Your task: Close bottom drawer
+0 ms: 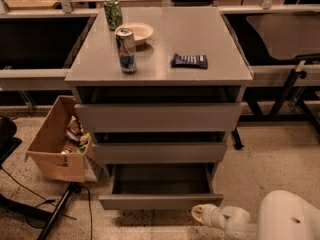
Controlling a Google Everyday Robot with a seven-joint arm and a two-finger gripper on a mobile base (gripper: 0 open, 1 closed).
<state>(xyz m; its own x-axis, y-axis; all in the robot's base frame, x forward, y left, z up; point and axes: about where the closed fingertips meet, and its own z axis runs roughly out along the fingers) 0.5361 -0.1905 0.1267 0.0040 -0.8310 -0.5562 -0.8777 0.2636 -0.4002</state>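
The grey cabinet (160, 59) has three drawers. The bottom drawer (160, 201) is pulled out, its plain grey front low near the floor and its empty grey tray interior (161, 180) showing. The middle drawer front (159, 153) and the wider top drawer front (159, 117) stick out a little. My gripper (199, 214), white with a yellowish tip, is at the bottom right, just below and in front of the right end of the bottom drawer's front. The white arm (287, 219) runs off to the lower right.
On the cabinet top stand a blue-silver can (126, 50), a green can (113, 13), a small white bowl (136, 32) and a dark snack packet (189, 61). A cardboard box (55, 143) with litter sits on the floor at left. Black cables and a stand leg (55, 214) lie at lower left.
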